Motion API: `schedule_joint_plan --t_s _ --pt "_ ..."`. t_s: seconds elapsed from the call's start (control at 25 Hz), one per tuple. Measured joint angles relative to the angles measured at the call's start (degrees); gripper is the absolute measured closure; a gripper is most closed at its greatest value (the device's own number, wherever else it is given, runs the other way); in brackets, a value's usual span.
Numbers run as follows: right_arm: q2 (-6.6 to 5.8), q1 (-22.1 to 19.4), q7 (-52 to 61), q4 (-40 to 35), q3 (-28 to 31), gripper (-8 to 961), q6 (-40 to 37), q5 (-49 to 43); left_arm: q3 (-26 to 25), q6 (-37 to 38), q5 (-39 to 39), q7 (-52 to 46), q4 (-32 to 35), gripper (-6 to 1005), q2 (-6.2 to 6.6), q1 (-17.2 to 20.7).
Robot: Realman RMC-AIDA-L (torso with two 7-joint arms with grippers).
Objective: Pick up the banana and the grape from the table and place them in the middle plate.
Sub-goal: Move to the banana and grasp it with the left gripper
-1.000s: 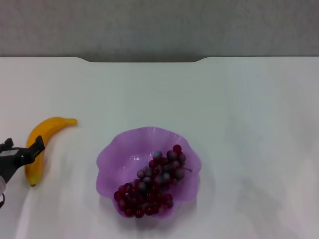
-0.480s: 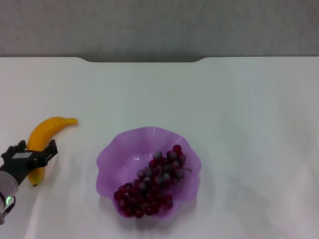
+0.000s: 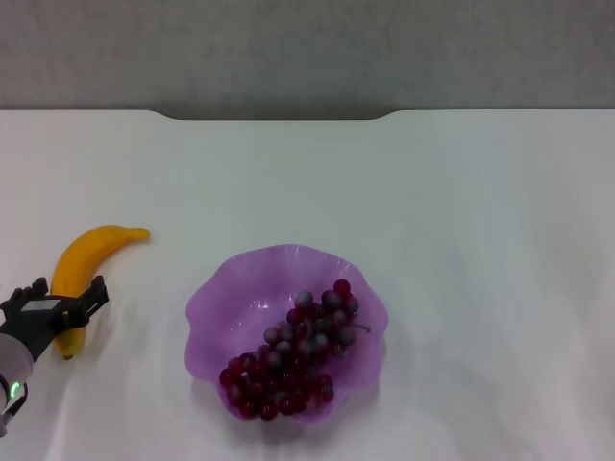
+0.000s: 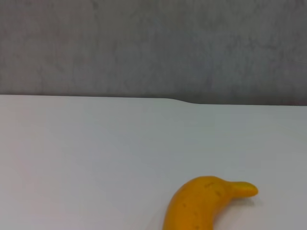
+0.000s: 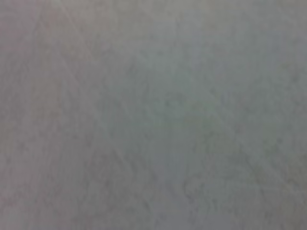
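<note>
The yellow-orange banana (image 3: 88, 250) lies on the white table at the left, and its far end shows in the left wrist view (image 4: 204, 206). My left gripper (image 3: 66, 290) is open, with its fingers on either side of the banana's near end, one finger (image 3: 96, 291) to the banana's right. The bunch of dark red-purple grapes (image 3: 293, 353) lies inside the translucent purple plate (image 3: 226, 283) in the middle of the table. My right gripper is out of view; the right wrist view shows only a blurred grey surface.
The white table (image 3: 461, 221) spreads around the plate, with a notched far edge (image 3: 279, 115) against a grey wall. The banana lies close to the table's left side.
My left gripper has moved right from beside the banana to straddle its near end, then settled slightly nearer. The banana, grapes and plate have not moved.
</note>
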Motion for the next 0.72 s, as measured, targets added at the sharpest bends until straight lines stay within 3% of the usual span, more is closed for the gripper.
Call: schedule_joint_plan --t_s 0.72 --pt "-0.02 0.0 0.0 -0.5 -0.4 953 -0.4 -0.6 0.0 -2.8 0.0 0.2 0.0 197 0.01 -0.1"
